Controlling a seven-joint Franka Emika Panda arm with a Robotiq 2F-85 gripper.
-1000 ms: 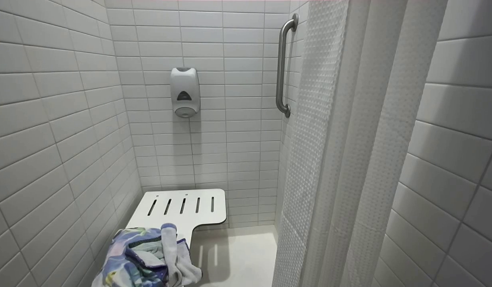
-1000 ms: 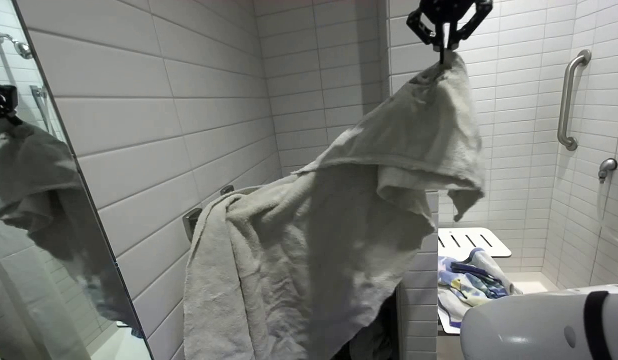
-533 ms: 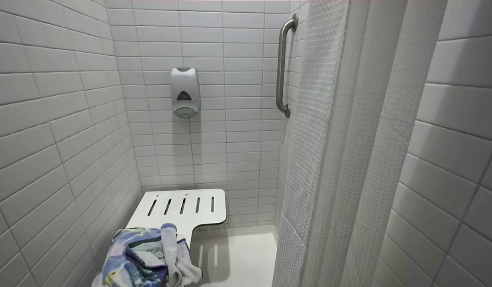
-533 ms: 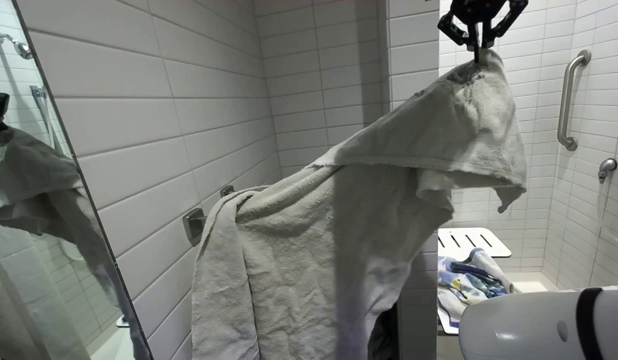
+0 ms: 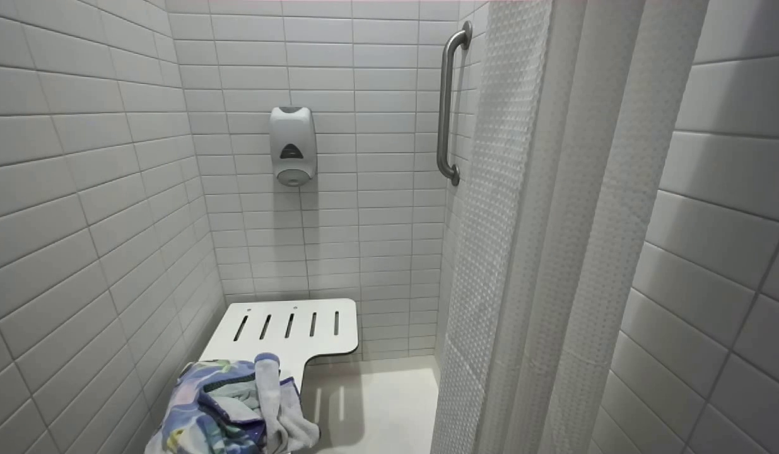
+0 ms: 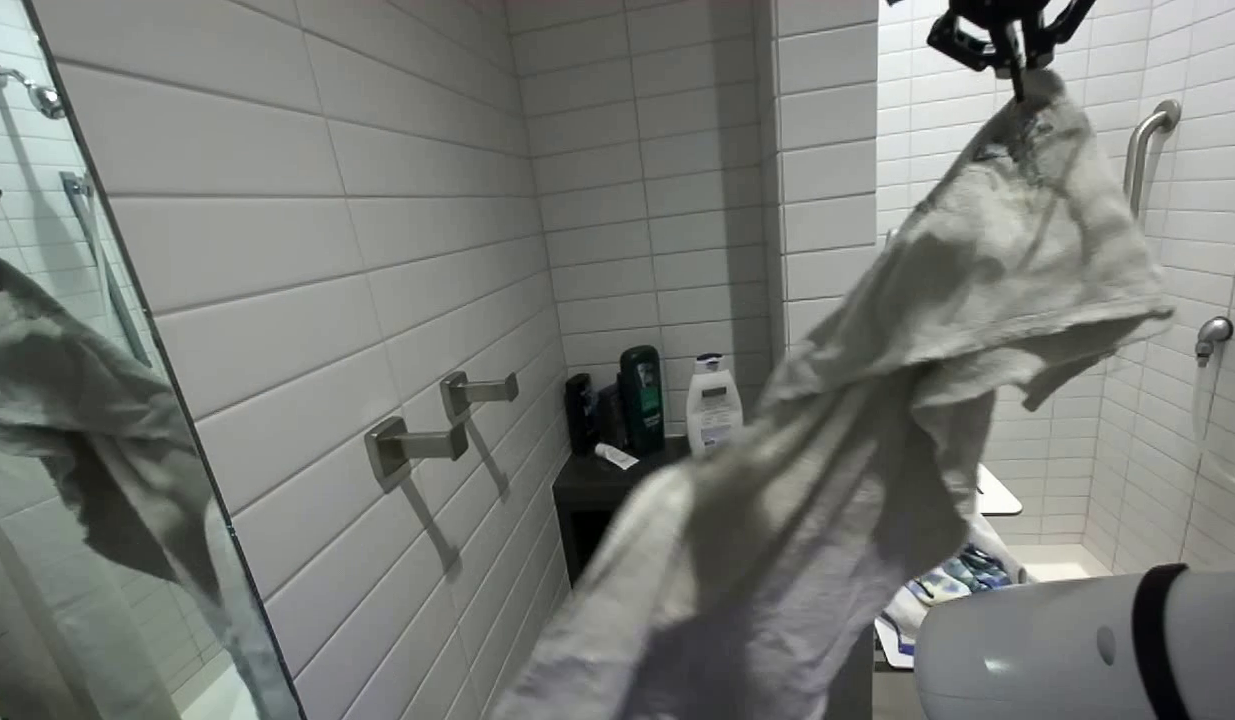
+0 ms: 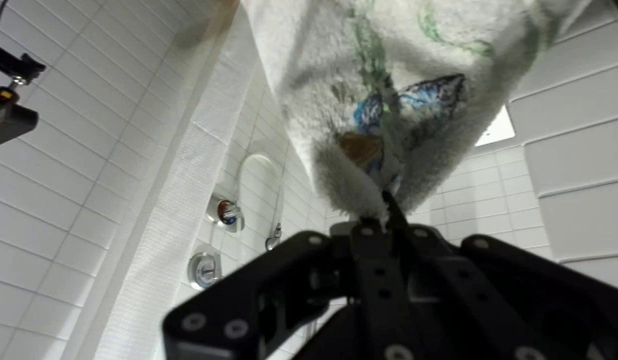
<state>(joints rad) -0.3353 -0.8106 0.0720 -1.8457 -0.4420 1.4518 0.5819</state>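
Out from a white tiled wall (image 6: 307, 300), a pale terry towel (image 6: 847, 440) hangs slantwise in midair, its lower end blurred and running out of frame. The cloth looks soft, limp and fairly light, likely to sway and trail, with a gathered corner or edge the surest hold. At the wall's far end stands a black surface (image 6: 589, 482). High and well away from the wall, the end effector (image 6: 1020, 80) points down, slightly tilted, clenched on the towel's peak, the arm above cut off. A green bottle (image 6: 641, 400) and a white bottle (image 6: 714, 405) stand near the wall's far end; two metal hooks (image 6: 422, 445) jut from it, apart from the towel.
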